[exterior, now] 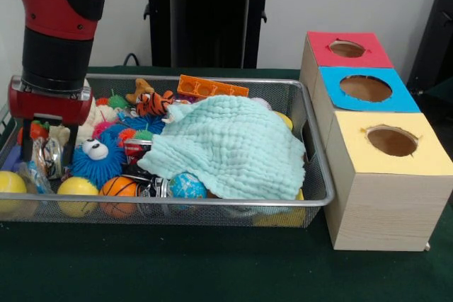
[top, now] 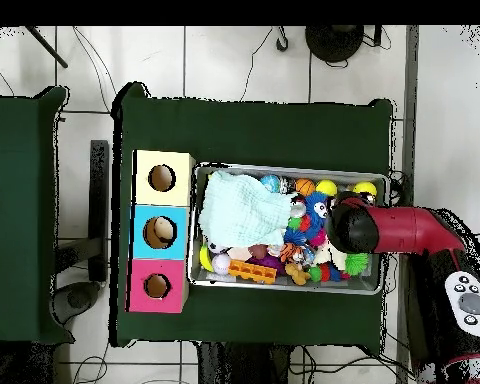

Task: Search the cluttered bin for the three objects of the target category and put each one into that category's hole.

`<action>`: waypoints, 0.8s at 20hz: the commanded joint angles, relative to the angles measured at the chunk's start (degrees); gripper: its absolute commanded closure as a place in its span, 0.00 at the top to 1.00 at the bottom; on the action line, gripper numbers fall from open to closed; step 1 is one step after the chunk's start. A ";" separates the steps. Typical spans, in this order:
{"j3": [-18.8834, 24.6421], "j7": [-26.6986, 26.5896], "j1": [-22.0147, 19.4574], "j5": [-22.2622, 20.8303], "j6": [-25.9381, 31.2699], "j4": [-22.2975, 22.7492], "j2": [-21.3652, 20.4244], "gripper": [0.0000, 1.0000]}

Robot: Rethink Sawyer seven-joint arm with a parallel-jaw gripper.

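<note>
The tabletop [exterior: 212,274] is covered in dark green cloth. The bin [exterior: 315,199] sits on it, full of toys, just beside a row of three wooden boxes. The arm [exterior: 60,26] reaches down into the bin's end farthest from the boxes. A pale green cloth [exterior: 230,146] covers the end nearest them. The hole [exterior: 365,88] with the blue frame is in the middle box. The claw [exterior: 44,148] is low among the toys; it is open.
</note>
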 commanded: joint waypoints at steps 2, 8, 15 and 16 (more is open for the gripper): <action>0.30 1.22 0.37 -1.98 -2.37 0.51 -1.58 1.00; 1.05 1.20 0.74 -2.09 -2.89 -2.32 1.67 1.00; 0.79 2.65 1.20 -2.42 -5.51 -3.59 4.47 1.00; 0.86 2.54 1.19 -2.39 -5.66 -3.66 4.59 1.00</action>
